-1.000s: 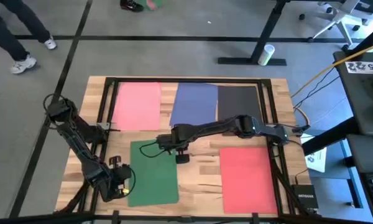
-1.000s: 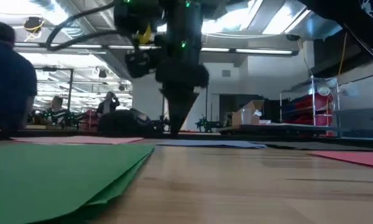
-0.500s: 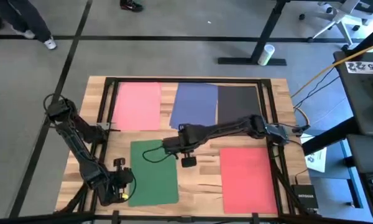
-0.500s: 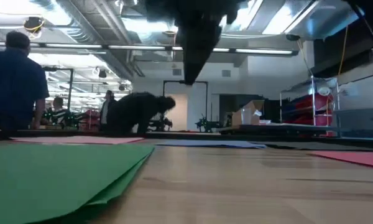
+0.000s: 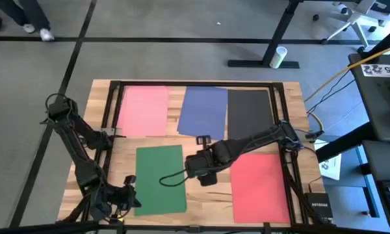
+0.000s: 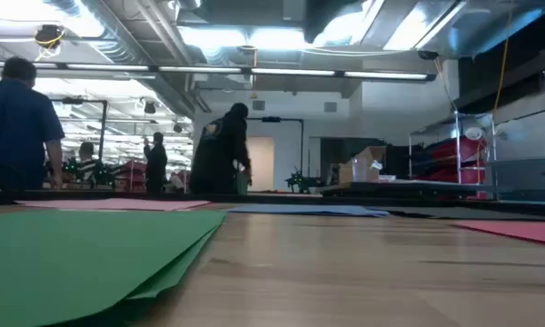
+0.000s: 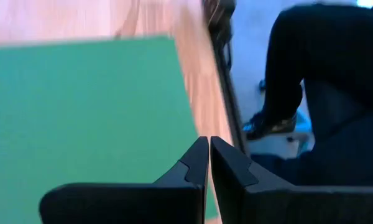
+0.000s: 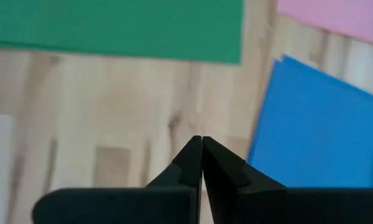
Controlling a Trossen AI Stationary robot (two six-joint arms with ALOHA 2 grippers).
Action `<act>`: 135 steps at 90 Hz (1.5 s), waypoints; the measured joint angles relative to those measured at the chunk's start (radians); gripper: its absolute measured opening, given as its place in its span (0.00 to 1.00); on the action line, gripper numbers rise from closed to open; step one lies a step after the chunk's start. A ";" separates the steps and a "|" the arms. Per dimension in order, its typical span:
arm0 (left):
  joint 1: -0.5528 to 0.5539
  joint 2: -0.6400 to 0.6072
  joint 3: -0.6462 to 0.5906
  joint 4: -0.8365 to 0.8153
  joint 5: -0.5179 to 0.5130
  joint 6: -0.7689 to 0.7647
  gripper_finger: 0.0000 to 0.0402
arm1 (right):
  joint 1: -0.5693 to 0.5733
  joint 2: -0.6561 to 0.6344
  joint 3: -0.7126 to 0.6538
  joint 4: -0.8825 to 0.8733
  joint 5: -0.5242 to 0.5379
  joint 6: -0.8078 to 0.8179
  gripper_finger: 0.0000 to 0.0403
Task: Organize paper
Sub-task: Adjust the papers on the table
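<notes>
Five sheets of paper lie flat on the wooden table: pink (image 5: 143, 110), blue (image 5: 205, 112) and black (image 5: 249, 112) along the far side, green (image 5: 160, 179) near left, red (image 5: 260, 187) near right. My right gripper (image 8: 202, 140) is shut and hangs over bare wood between the green and blue sheets (image 5: 202, 140); in the low view it is above the picture. My left gripper (image 7: 209, 142) is shut at the table's near left corner (image 5: 129, 195), by the green sheet's left edge. Neither holds anything.
A black frame rail (image 5: 110, 117) runs around the tabletop. Bare wood (image 5: 208, 195) lies between the green and red sheets. Beyond the table people stand in the room (image 6: 222, 150), and a router (image 5: 317, 207) sits at the near right corner.
My right gripper has risen from the tabletop, out of the low view's top, while its arm drew toward the table's right and near edges. My left arm has stayed at the near left corner. The sheets have stayed in place.
</notes>
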 joint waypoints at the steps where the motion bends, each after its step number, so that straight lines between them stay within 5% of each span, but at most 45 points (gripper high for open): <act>1: 0.000 -0.002 0.000 0.001 -0.001 0.004 0.00 | 0.000 -0.007 -0.013 0.001 0.007 0.006 0.00; 16: 0.003 -0.015 0.000 0.001 -0.004 0.017 0.00 | -0.050 -0.132 -0.274 0.091 0.107 0.110 0.00; 45: 0.037 -0.014 0.000 0.010 -0.005 0.035 0.00 | -0.351 -0.260 -0.732 0.714 0.088 0.242 0.00; 65: 0.037 -0.014 0.000 0.009 -0.005 0.044 0.00 | -0.473 -0.215 -0.768 0.917 0.084 0.287 0.00; 89: 0.037 -0.014 0.000 0.010 -0.005 0.041 0.00 | -0.573 -0.123 -0.768 0.950 -0.002 0.321 0.00; 135: 0.037 -0.014 0.000 0.010 -0.005 0.044 0.00 | -0.583 -0.026 -0.768 1.035 -0.193 0.283 0.00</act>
